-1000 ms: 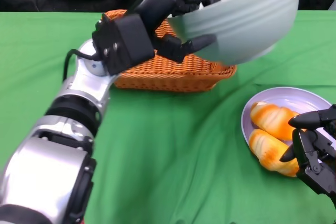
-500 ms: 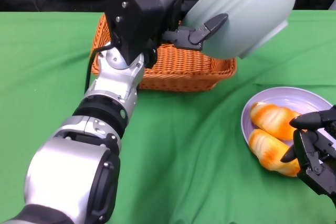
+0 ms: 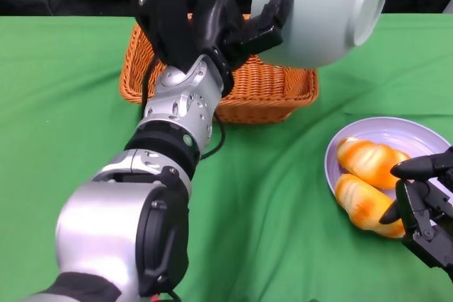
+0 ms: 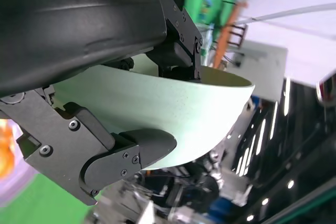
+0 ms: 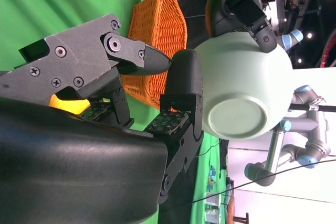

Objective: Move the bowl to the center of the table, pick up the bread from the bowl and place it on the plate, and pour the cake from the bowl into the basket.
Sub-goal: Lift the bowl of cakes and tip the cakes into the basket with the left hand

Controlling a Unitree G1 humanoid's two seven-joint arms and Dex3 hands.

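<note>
My left hand (image 3: 237, 15) grips the pale green bowl (image 3: 315, 8) by its rim and holds it tipped on its side above the orange wicker basket (image 3: 265, 90), its base facing right. The bowl (image 5: 244, 90) and basket (image 5: 155, 35) also show in the right wrist view; the left wrist view shows the bowl's wall (image 4: 173, 114) held between the fingers. The cake is hidden from me. Two golden bread pieces (image 3: 368, 178) lie on the lilac plate (image 3: 403, 132). My right hand (image 3: 425, 203) hovers nearly closed at the plate's near right edge.
A green cloth (image 3: 283, 217) covers the table. The basket stands at the back centre, the plate at the right. A dark backdrop runs behind the table's far edge.
My left wrist has rolled the bowl further over the basket, from a slight tilt to lying on its side with its base turned right. The right hand has stayed put.
</note>
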